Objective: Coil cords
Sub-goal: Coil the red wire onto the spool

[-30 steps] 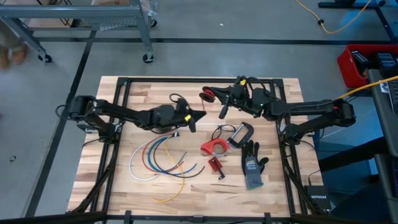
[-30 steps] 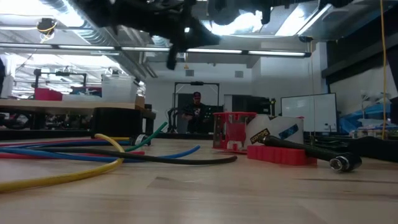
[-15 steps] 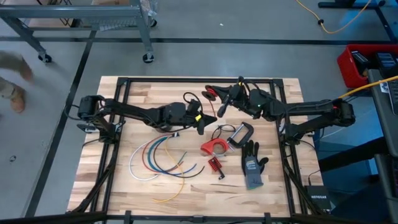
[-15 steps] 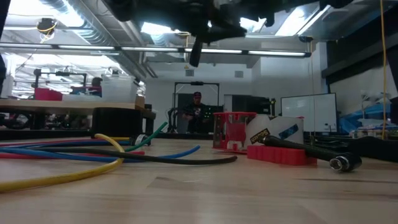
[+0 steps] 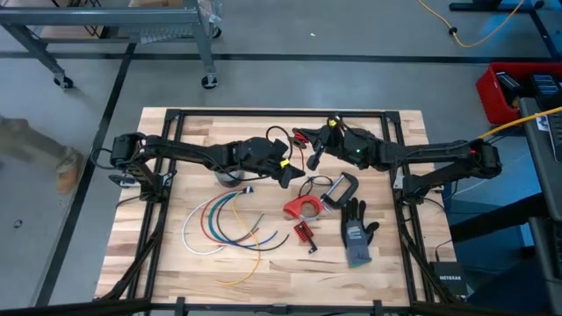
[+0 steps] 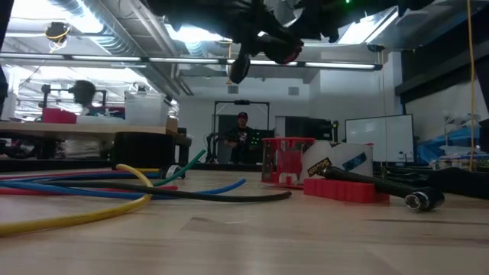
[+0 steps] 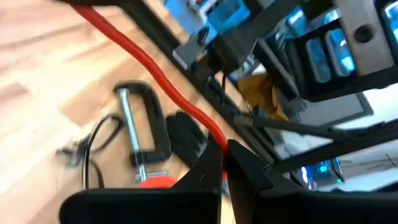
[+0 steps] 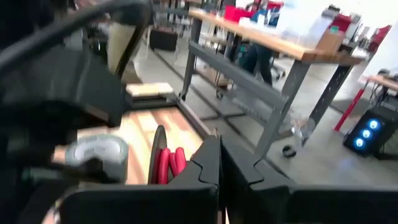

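Your left gripper [image 5: 287, 173], clamped on the red cord [image 7: 144, 59], and right gripper, holding its spool, meet near the tabletop's [image 5: 158, 237] far edge. Other cords [image 5: 230, 224] lie toward its left edge.

A glove [image 5: 356, 233], C-clamp [image 5: 338, 190] and tape roll [image 5: 228, 176] lie on the table [image 5: 386, 272].

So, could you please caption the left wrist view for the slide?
Left gripper shut on the red cord above the black C-clamp.
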